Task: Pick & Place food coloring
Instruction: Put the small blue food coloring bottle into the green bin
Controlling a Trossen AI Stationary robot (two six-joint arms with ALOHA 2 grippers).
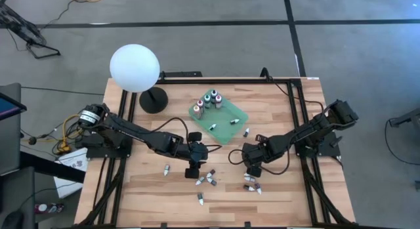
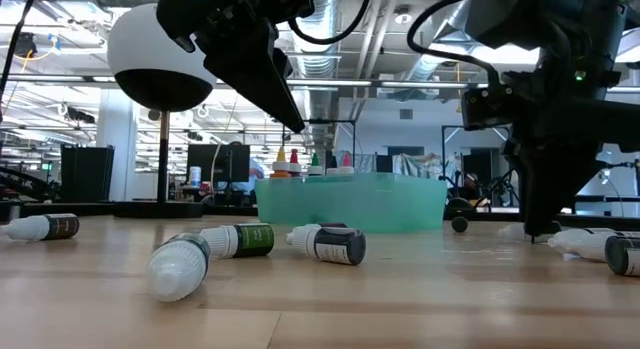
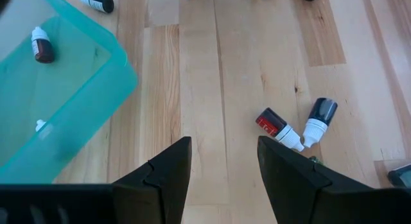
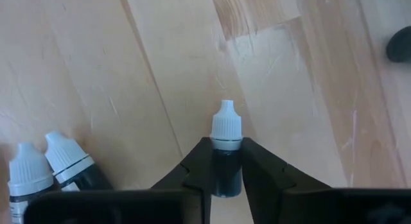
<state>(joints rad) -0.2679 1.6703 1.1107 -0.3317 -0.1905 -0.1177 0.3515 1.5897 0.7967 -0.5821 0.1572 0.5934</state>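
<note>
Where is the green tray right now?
In the high view, the green tray sits toward the far middle of the table, just right of the white globe lamp, holding several small bottles.

White-capped dark bottle (image 4: pixel 226 153) between jaws.

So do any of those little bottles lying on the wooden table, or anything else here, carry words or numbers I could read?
None can be read.
Red-labelled dark dropper bottle: marks on the label, too blurred.
Green-banded white-capped bottle lying on the wooden table: label too small.
Dark bottle between the right gripper fingers: no print visible.
Green square plastic tray: no lettering.
</note>
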